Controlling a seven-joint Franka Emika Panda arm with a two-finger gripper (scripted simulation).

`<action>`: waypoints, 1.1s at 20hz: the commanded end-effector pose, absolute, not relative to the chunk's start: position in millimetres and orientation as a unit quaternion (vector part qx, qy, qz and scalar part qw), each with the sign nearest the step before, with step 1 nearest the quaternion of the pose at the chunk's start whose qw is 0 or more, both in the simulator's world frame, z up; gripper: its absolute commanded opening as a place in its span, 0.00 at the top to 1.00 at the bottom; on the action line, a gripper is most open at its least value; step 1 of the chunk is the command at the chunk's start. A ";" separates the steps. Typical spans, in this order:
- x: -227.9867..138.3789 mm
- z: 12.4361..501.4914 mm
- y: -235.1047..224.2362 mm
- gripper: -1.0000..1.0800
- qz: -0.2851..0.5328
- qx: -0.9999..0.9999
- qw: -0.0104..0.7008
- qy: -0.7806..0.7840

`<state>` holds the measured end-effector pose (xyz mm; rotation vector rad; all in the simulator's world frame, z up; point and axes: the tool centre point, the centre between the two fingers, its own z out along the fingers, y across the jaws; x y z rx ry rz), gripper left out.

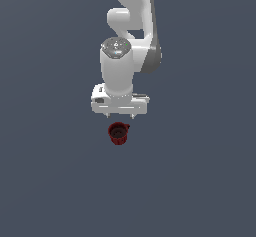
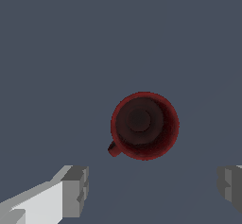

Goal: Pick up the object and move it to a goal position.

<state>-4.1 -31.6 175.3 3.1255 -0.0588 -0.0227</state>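
Note:
The small dark red mug [image 1: 118, 133] stands upright on the grey floor, its tiny handle toward the exterior view's right. In the wrist view the mug [image 2: 144, 125] shows from above with its dark interior and small handle. My gripper [image 1: 120, 116] hangs just above and behind the mug, not touching it. Its jaws are wide apart and empty; the grey fingertips [image 2: 75, 190] show in the wrist view, with the mug beyond them, not between them.
The white arm [image 1: 131, 16] rises behind the gripper. The flat dark grey surface [image 1: 50, 181] extends all around the mug with no other objects in view.

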 end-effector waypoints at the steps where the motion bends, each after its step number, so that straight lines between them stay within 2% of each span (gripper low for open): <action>1: -4.1 175.3 -31.6 0.19 -0.007 1.000 0.008 -0.019; 22: -4.4 171.5 -31.5 0.19 -0.003 0.999 0.012 0.039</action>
